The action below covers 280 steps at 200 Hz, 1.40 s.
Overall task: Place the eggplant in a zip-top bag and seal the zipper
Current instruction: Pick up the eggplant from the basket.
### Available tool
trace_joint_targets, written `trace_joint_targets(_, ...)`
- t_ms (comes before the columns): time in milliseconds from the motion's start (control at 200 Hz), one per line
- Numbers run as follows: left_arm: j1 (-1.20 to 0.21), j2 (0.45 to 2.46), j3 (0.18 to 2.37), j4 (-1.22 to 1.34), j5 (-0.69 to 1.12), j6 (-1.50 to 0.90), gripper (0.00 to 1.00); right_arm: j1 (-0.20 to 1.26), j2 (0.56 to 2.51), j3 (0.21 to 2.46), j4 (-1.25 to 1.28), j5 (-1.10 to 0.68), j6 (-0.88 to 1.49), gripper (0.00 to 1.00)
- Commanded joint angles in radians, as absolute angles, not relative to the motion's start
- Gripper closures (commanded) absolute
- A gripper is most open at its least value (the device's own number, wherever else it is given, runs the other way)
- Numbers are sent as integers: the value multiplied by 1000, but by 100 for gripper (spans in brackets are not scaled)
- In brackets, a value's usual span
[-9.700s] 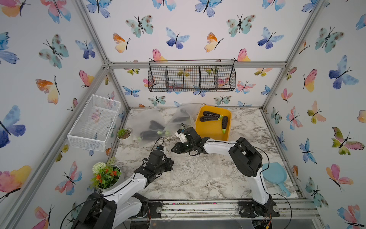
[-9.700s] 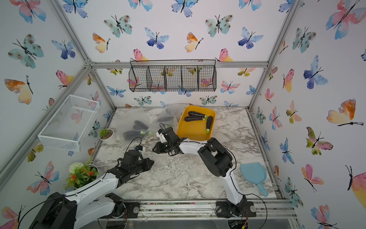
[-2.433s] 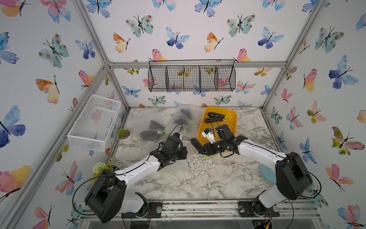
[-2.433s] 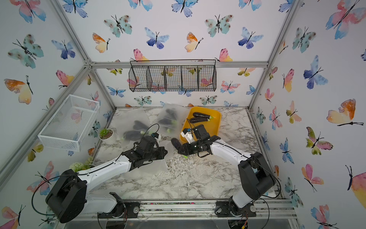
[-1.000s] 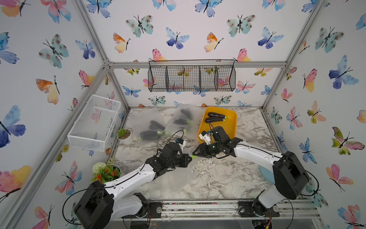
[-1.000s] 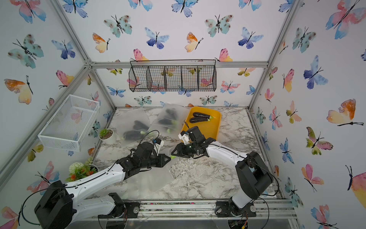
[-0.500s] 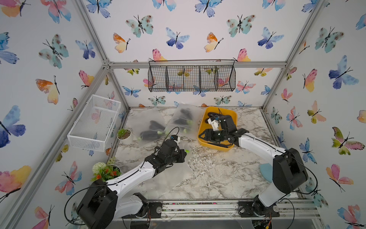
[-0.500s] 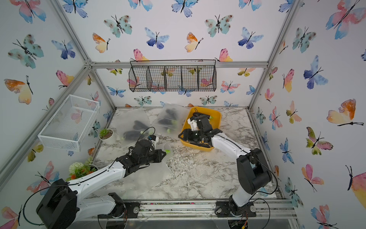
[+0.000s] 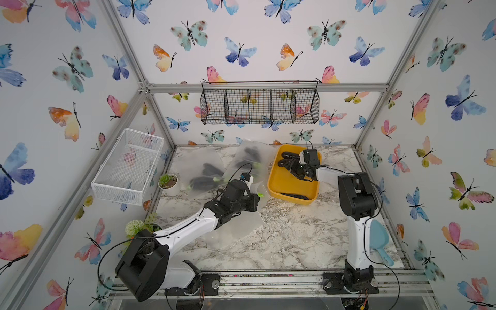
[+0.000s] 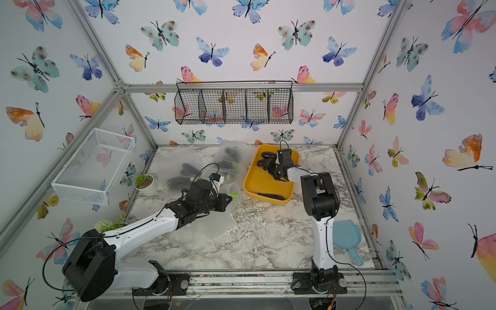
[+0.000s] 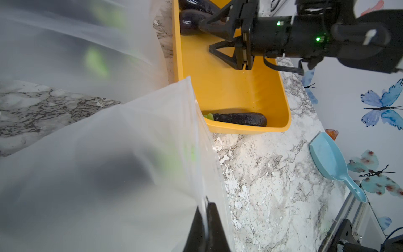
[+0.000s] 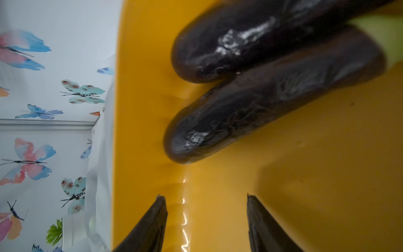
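right gripper (image 12: 205, 196) left the zip-top bag (image 11: 109, 152), went into yellow tray (image 9: 284, 185), jaws apart beside two eggplants (image 12: 261, 113); left gripper (image 11: 204, 207) stayed clamped on bag.

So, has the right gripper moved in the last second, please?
Yes. The right gripper went from beside the tray's near-left corner toward the back wall, and is now over the tray, open.
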<state>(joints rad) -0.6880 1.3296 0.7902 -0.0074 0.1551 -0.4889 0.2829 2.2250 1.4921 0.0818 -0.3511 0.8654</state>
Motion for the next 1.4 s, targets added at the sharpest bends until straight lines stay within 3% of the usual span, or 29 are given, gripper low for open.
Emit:
trace_joint_targets(0, -695, 1324, 799, -17, 172, -462, 100, 288, 2243, 1515, 189, -322, 1016, 38)
trace_joint_targets(155, -698, 1330, 804, -32, 184, -463, 100, 292, 2296, 1476, 384, -265, 1177, 37)
trace_joint_targets(420, -698, 1322, 826, -93, 174, -456, 100, 304, 2413, 1564, 330, -206, 1343, 41)
trace_joint_targets(631, -698, 1324, 845, -125, 184, -453, 100, 307, 2474, 1534, 425, -148, 1514, 42)
trace_joint_targets(671, -698, 1321, 847, -134, 182, -455, 100, 307, 2481, 1514, 471, -133, 1548, 43)
trace_joint_targets(806, -693, 1307, 850, -161, 154, -450, 100, 310, 2467, 1509, 495, -105, 1540, 63)
trace_joint_targets(906, -675, 1298, 845, -158, 149, -453, 100, 310, 2417, 1474, 512, -99, 1507, 70)
trace_joint_targets(1046, -630, 1281, 843, -150, 154, -432, 100, 315, 2284, 1388, 515, -186, 1439, 68)
trace_joint_targets(1396, -629, 1265, 746, 1, 215, -492, 100, 415, 1699, 915, 423, -416, 964, 70)
